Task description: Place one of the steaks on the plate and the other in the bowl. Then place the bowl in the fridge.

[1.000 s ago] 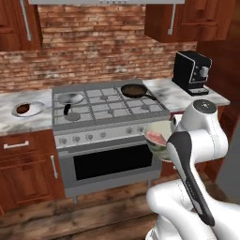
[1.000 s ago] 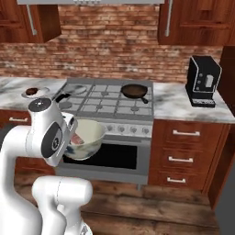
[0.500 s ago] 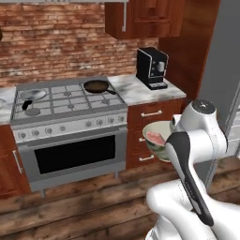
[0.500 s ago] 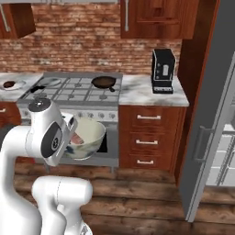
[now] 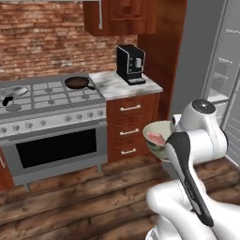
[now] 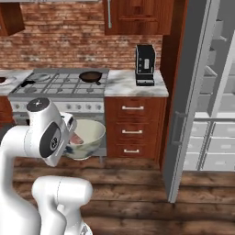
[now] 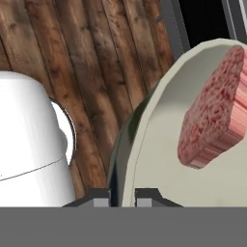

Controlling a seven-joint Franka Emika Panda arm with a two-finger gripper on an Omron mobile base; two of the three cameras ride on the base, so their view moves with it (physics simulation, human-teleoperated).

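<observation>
Cream bowl [image 7: 159, 159] rim pinched by closed gripper [image 7: 122, 195] (hand view), pink steak [image 7: 214, 111] inside — open fridge [image 6: 202, 92] rightward

Two base cameras look forward and down from behind the arm, one from its left, one from its right; both take in the stove [image 5: 49, 96], the coffee machine [image 6: 145, 64] and the bowl [image 6: 85, 137]. The hand camera sits close against the bowl's rim, facing the wood floor [image 7: 87, 72].
</observation>
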